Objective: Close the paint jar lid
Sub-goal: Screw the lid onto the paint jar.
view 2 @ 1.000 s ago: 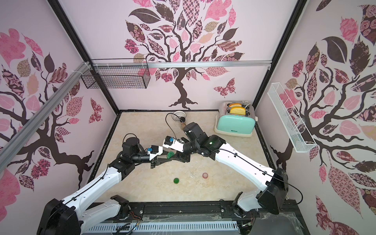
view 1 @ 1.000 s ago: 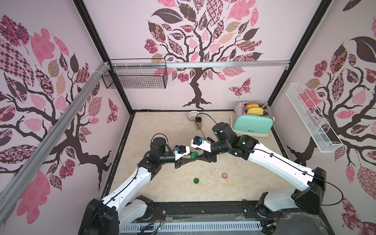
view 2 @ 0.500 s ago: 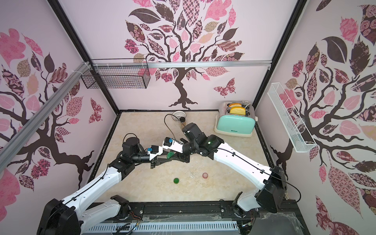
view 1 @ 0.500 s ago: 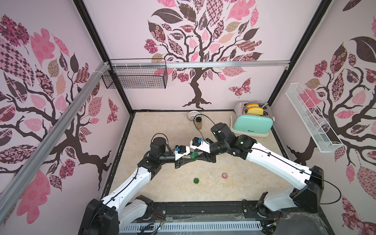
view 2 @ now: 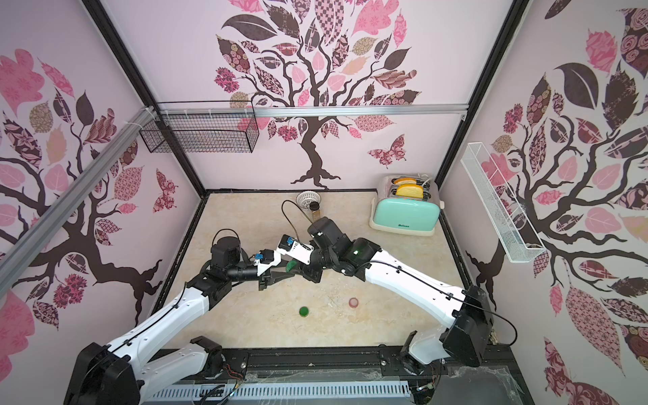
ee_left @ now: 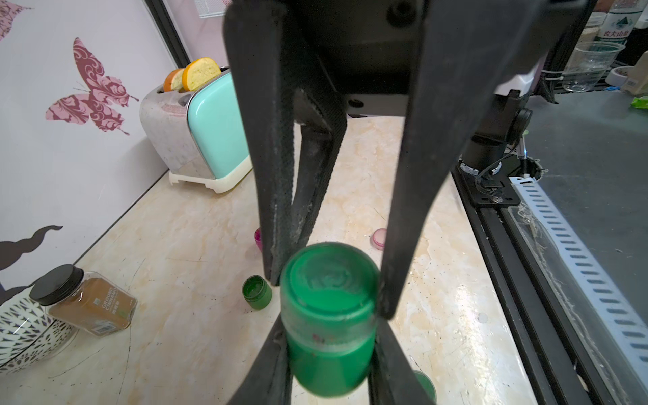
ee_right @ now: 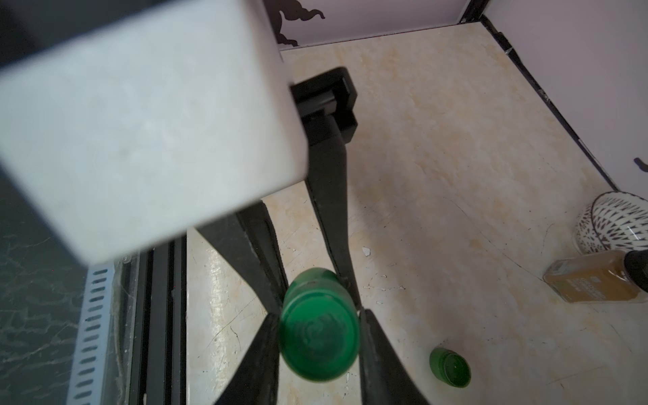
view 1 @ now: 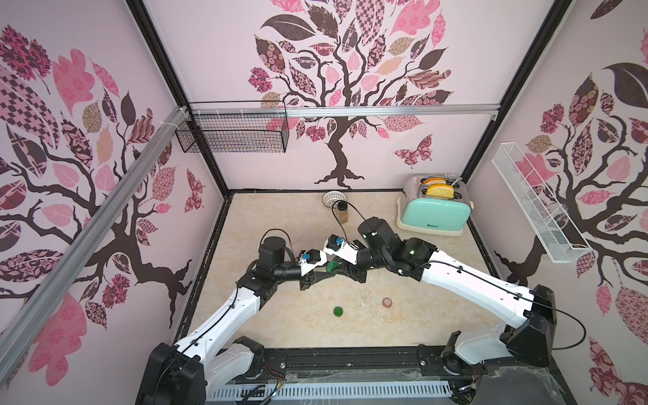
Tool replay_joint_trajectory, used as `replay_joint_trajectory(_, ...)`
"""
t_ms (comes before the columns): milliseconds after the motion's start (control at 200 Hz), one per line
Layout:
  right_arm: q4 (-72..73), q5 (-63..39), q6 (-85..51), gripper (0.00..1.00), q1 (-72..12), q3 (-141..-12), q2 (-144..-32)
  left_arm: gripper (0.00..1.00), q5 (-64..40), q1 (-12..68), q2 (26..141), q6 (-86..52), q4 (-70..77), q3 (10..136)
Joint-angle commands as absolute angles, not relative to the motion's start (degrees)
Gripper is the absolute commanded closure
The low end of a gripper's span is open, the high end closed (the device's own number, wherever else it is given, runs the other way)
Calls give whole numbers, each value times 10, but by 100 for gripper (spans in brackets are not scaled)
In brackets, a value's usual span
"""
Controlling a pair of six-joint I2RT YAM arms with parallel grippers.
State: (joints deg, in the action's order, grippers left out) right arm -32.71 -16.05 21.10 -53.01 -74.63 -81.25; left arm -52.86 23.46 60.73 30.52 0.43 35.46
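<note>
A green paint jar (ee_left: 329, 361) hangs above the middle of the table, seen in both top views (view 1: 330, 267) (view 2: 290, 266). My left gripper (ee_left: 329, 336) comes in from the left and is shut on the jar's lower body. The green lid (ee_right: 319, 342) sits on top of the jar. My right gripper (ee_right: 319, 336) reaches in from the right and is shut on the lid's sides. The fingertips of the two grippers nearly meet around the jar. Whether the lid is fully seated cannot be told.
On the table near the front lie a small green lid (view 1: 338, 311) and a pink lid (view 1: 387, 302). A mint toaster (view 1: 434, 214) stands at the back right. A spice jar (view 1: 342, 214) and a patterned bowl (view 1: 333, 198) are at the back.
My right gripper's jaws have closed in onto the lid. The left gripper has kept its hold on the jar, and both arms have barely moved.
</note>
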Motion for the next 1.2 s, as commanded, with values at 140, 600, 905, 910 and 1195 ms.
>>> replay_joint_trajectory(140,-290,26,-249,100,-573,-780,-865,73,-544,243,598,311,29,367)
replay_joint_trajectory(600,-316,14,-476,93,-604,-811,-903,73,-541,243,591,308,35,364)
replay_joint_trajectory(905,-347,53,-201,47,-584,-820,-827,73,-542,243,591,307,35,364)
replay_joint_trajectory(910,-347,51,-194,46,-583,-819,-824,73,-542,243,590,307,35,364)
replay_joint_trajectory(1195,-359,-174,185,31,-516,-720,-693,73,-559,243,593,305,38,364)
